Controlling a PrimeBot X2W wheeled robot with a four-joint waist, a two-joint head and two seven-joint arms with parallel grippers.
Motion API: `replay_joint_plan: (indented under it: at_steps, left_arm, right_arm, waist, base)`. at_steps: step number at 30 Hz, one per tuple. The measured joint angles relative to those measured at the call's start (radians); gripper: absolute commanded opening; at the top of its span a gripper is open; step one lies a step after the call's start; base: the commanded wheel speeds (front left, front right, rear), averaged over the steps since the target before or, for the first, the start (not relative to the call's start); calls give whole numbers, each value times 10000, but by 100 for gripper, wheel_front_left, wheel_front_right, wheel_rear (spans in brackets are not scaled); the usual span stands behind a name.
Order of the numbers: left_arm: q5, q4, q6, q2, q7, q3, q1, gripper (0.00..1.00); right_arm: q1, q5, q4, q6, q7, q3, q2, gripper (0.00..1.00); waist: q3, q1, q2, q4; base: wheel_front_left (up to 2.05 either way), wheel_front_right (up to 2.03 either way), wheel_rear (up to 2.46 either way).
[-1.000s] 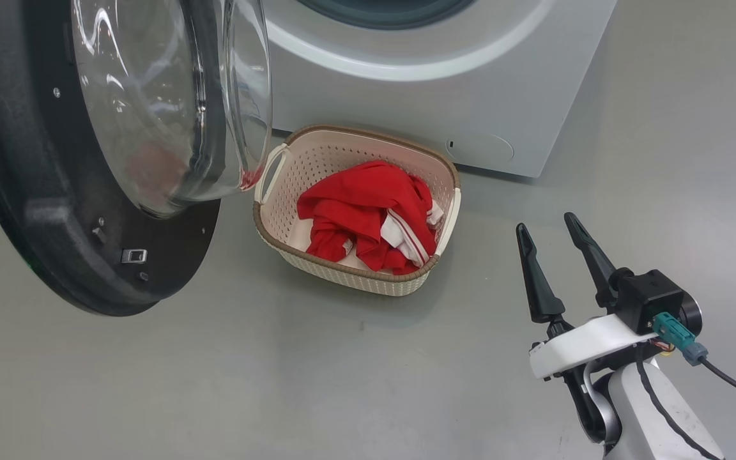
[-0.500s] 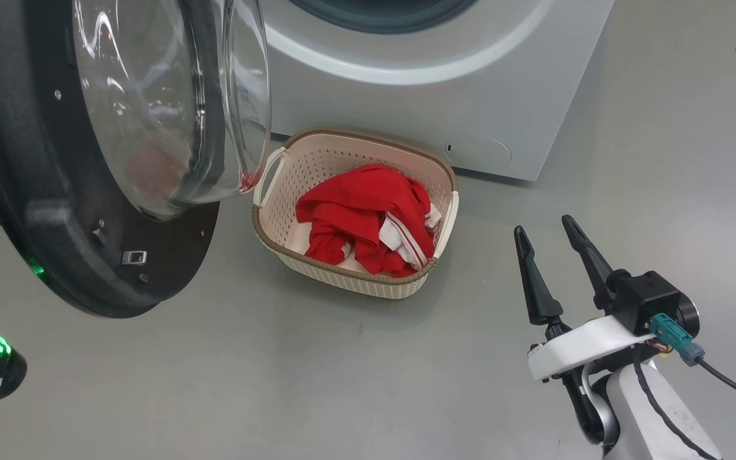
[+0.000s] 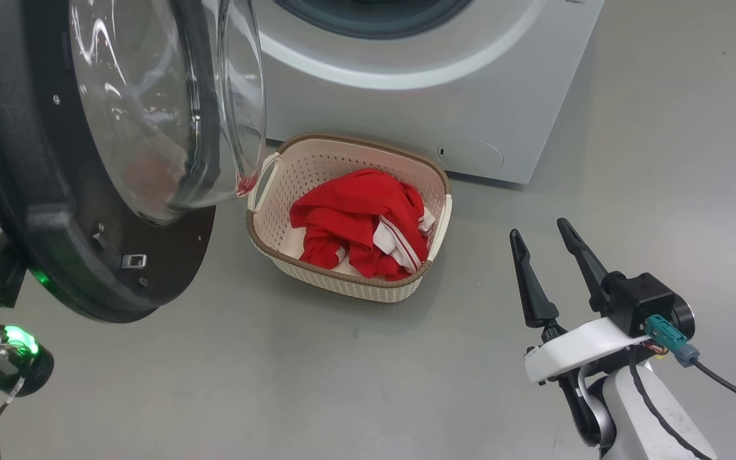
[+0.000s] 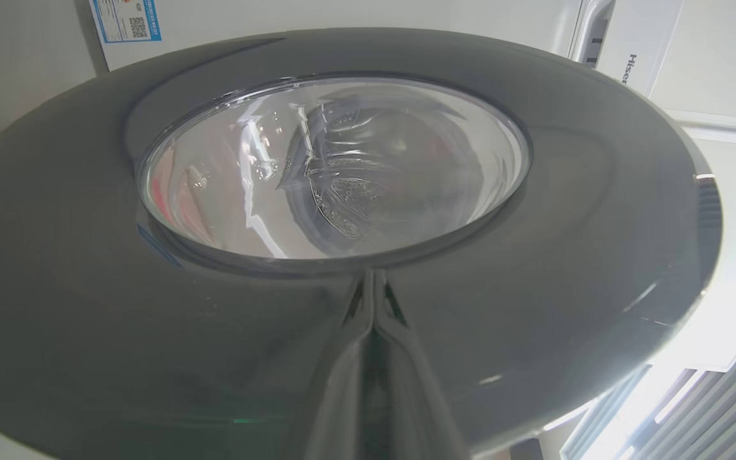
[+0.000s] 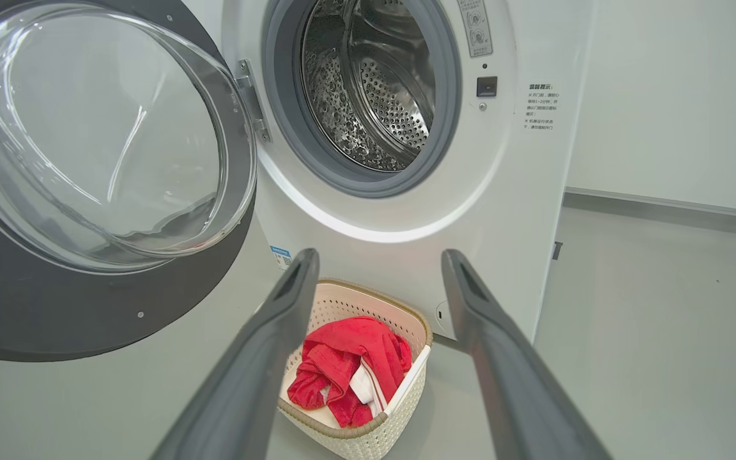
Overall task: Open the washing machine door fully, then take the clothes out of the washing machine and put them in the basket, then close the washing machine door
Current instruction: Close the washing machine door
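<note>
Red clothes (image 3: 355,217) lie in the basket (image 3: 342,291) before the washing machine (image 3: 406,108), whose door (image 3: 23,191) stands open; the right tool (image 3: 537,227) is apart, the left tool (image 4: 373,300) together by the door's outer face.

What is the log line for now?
washing machine door: open; red clothes: in basket; left gripper: shut, at door's outer face; right gripper: open, empty; next: close door

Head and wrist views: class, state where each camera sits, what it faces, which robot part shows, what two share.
Head view: on the head, facing down at the basket and washing machine door; right gripper lower right.
Left wrist view: on that wrist, facing the door's front; left gripper shut.
Right wrist view: on that wrist, facing the washing machine; fingers spread.
Head and right wrist share the basket.
</note>
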Motion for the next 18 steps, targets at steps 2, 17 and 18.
replay_joint_plan:
  at_steps: [2,17,18]
  left_arm:
    - [-77,-161,0,-21,128,-23,96,0]
    - [-500,-1181,4,-251,732,-268,686,0]
    - [-510,-1241,12,-268,738,-272,719,0]
  right_arm:
    - [-1,0,25,0,0,35,12,100]
    - [-7,17,36,0,0,88,50,100]
    - [-9,17,36,0,0,98,50,100]
  waist:
    - [-17,0,0,-35]
    - [-16,0,0,-424]
    - [-8,0,0,-470]
  base:
    - [0,0,0]
    - [0,0,0]
    - [0,0,0]
